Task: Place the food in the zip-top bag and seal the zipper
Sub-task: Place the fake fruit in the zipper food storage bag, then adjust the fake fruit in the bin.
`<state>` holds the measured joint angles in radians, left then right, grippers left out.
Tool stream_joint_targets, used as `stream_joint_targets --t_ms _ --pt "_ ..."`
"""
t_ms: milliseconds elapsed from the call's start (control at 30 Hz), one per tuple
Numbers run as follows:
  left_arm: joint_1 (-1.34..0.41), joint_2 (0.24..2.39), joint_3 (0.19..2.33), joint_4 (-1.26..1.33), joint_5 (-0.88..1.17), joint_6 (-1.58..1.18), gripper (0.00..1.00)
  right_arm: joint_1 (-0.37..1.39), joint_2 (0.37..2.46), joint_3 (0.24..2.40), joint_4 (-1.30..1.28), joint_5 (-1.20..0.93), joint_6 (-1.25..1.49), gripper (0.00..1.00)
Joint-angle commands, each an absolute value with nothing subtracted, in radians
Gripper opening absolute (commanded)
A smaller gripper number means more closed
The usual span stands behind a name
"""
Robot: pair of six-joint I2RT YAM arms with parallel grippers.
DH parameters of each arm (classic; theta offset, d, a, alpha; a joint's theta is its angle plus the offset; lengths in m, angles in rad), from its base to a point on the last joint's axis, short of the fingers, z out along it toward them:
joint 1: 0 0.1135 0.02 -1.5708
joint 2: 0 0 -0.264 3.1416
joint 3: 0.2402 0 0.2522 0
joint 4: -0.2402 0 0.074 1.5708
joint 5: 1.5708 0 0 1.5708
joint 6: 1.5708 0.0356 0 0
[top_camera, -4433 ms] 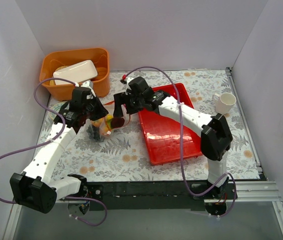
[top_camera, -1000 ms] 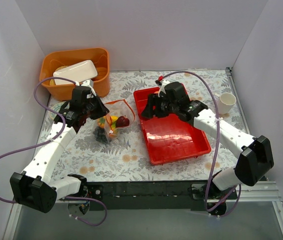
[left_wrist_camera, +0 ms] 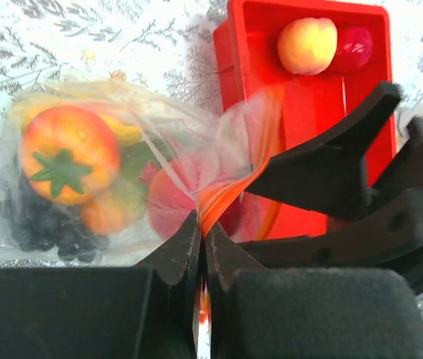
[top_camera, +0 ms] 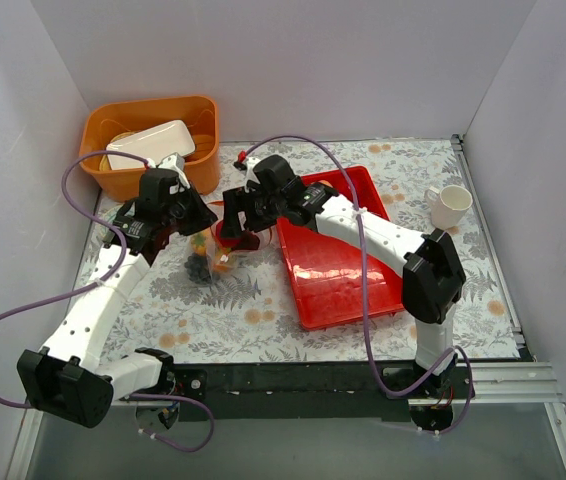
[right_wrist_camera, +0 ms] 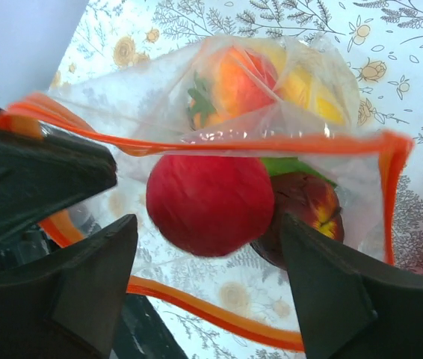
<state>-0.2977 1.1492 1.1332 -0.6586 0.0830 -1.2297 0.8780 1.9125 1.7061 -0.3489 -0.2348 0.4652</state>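
Flanking the zip-top bag (top_camera: 218,245): red tray (top_camera: 343,285) right, orange bin (top_camera: 203,150) behind. Left gripper (left_wrist_camera: 200,243) pinches zipper (right_wrist_camera: 219,142), right gripper (right_wrist_camera: 208,232) spread; mouth faces tray.

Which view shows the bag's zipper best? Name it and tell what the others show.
The right wrist view: the zipper runs across the frame, both lips apart. The left wrist view shows only a short stretch pinched in the left gripper. The top view shows hardly any of it.

No readable text, labels, brands or numbers on anything in view
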Motion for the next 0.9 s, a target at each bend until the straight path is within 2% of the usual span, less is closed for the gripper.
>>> stream_joint_targets --t_ms 0,67,233,333,467,600,700,867 --pt "-0.296 1.109 1.196 -0.655 0.06 -1.23 0.0 0.882 1.865 1.738 -0.357 -0.215 0.413 0.89" --pt "-0.296 1.112 1.201 -0.66 0.058 -1.227 0.0 0.882 1.838 1.733 -0.36 -0.184 0.397 0.98" --pt "-0.296 1.112 1.203 -0.666 0.045 -1.226 0.0 0.871 1.726 1.683 -0.367 -0.037 0.374 0.98" --pt "-0.296 1.104 1.192 -0.664 0.04 -1.226 0.0 0.838 1.643 1.583 -0.331 0.078 0.396 0.98" --pt "-0.296 1.104 1.181 -0.663 0.041 -1.226 0.0 0.735 1.594 1.499 -0.33 0.152 0.433 0.98" --pt "-0.296 1.106 1.178 -0.657 0.046 -1.226 0.0 0.632 1.652 1.526 -0.399 0.138 0.413 0.98" --pt "-0.296 1.109 1.178 -0.66 0.046 -1.224 0.0 0.574 1.77 1.603 -0.471 0.141 0.371 0.98" --pt "-0.296 1.103 1.17 -0.661 0.046 -1.224 0.0 0.483 1.903 1.716 -0.468 0.112 0.315 0.98"
